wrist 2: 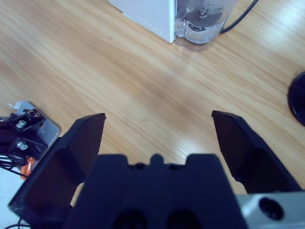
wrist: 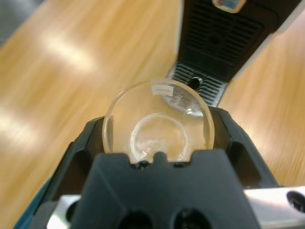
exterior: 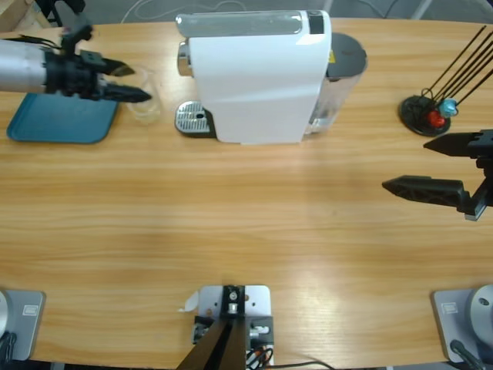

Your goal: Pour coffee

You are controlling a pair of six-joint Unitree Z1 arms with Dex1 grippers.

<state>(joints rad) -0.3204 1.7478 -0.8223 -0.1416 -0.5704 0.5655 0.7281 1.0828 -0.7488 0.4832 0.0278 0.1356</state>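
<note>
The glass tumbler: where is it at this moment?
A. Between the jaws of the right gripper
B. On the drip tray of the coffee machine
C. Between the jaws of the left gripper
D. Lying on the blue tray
C: the left wrist view shows the glass tumbler between the jaws of the left gripper, short of the coffee machine's drip tray; the right gripper is open and empty.

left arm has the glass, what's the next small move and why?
Probably carry the glass tumbler sideways onto the drip grate under the coffee machine spout. The left gripper is shut on it just past the teal tray, short of the grate, which is bare. The right gripper hangs open, far off.
</note>
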